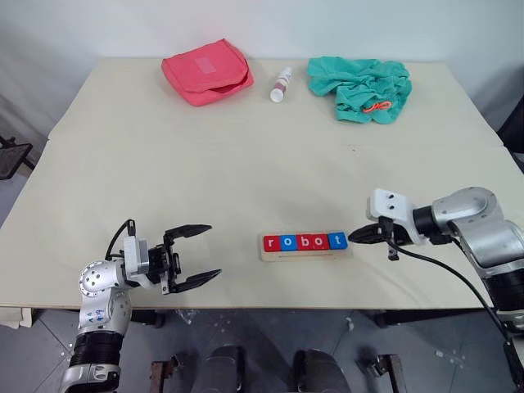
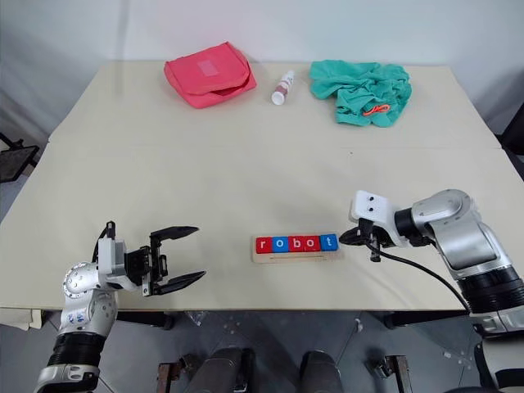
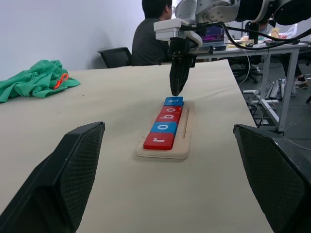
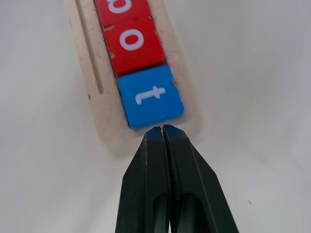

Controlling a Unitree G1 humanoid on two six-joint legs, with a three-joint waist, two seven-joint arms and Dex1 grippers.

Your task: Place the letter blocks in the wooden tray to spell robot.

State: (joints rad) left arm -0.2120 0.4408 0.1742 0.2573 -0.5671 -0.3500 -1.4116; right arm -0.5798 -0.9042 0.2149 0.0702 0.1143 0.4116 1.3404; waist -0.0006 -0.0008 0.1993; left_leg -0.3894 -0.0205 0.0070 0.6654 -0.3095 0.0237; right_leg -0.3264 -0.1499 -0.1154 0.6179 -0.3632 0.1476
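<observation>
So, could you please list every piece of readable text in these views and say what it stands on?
"r", "o", "b", "o", "t": white letters on the letter blocks, red, blue, red, red, blue, spelling "robot" in the wooden tray.
The small bottle has a label too small to read.

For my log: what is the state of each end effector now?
Left end effector: open, holding nothing.
Right end effector: closed, empty, at the blue square "t" tile.

A broad cream rectangular table point(image 1: 246, 164) stands before a plain white wall point(image 1: 327, 24), on a grey tiled floor point(image 1: 270, 344). Beyond it, a person in a dark shirt point(image 3: 148, 41) sits by a black office chair point(image 3: 115, 56) at a white-legged desk point(image 3: 272, 63).
</observation>
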